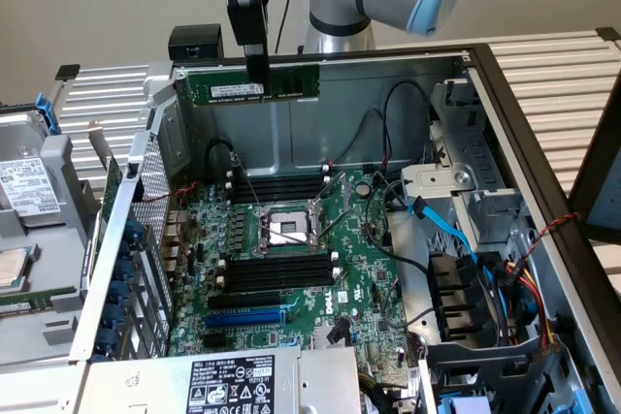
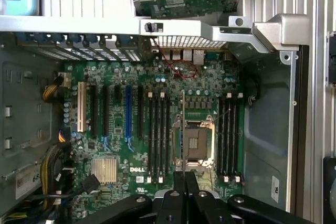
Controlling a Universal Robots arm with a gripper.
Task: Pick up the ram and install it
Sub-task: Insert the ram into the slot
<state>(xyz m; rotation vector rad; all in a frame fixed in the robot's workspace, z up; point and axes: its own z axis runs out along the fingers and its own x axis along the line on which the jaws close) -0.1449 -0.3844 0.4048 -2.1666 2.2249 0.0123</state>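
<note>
An open computer case [image 1: 320,123] lies on the slatted bench [image 1: 558,75], its green motherboard [image 1: 296,259] facing up; at the board's middle sits the bare processor socket [image 1: 283,230], with banks of black memory slots [image 1: 277,184] on two sides of it and a blue expansion slot [image 1: 245,318] towards the case's near edge; black cables [image 1: 388,133] hang down the far wall and curl onto the board just beside the slot ends on the exterior view's right, and a blue flat cable [image 1: 448,228] crosses the drive bay [image 1: 466,191] there; a grey tray with computer parts on it rests off the case's edge on the exterior view's left.

The gripper [image 1: 257,70] is clenched narrowly on the ram [image 1: 254,84], pinching its upper edge near the middle; the ram hangs level in the air, lengthwise along the case's far wall and above its rim, well apart from the slots; in the wrist view it runs edge-on as a thin line [image 2: 182,129] from the gripper [image 2: 185,182].

"DELL" [image 2: 137,169] is printed in white on the board; the ram's white label and the power supply's black label [image 1: 231,385] carry print too small to read.
</note>
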